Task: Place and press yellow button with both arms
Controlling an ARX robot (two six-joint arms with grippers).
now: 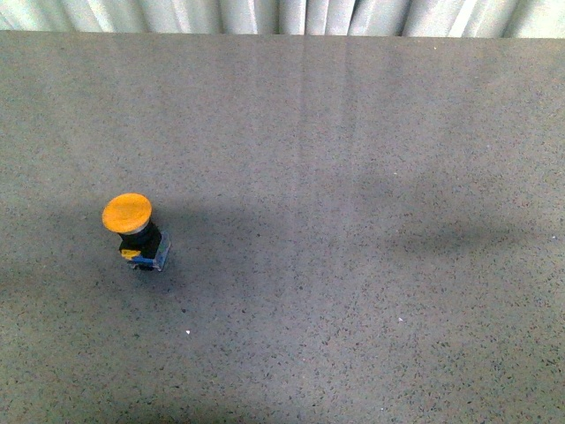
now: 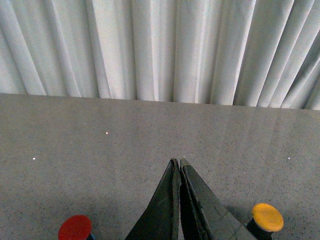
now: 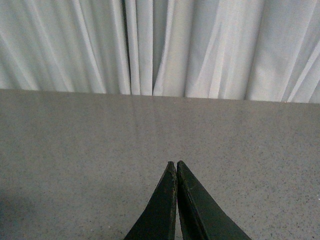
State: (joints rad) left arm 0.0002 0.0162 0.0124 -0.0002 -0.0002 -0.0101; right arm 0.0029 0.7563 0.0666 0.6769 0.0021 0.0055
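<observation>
Left wrist view alone shows a red button point(image 2: 75, 228) beside the yellow button point(image 2: 267, 217); both hands closed, empty.

The yellow button point(image 1: 127, 213) has an orange-yellow cap, a black neck and a blue-and-clear base with a yellow bit. The bench point(image 1: 353, 265) is grey, speckled dark. A red button point(image 2: 75, 228) shows. The curtain point(image 2: 160, 47) is white, pleated.

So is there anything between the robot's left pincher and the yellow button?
No. In the left wrist view, only bare grey table shows between the shut left gripper and the yellow button.
</observation>
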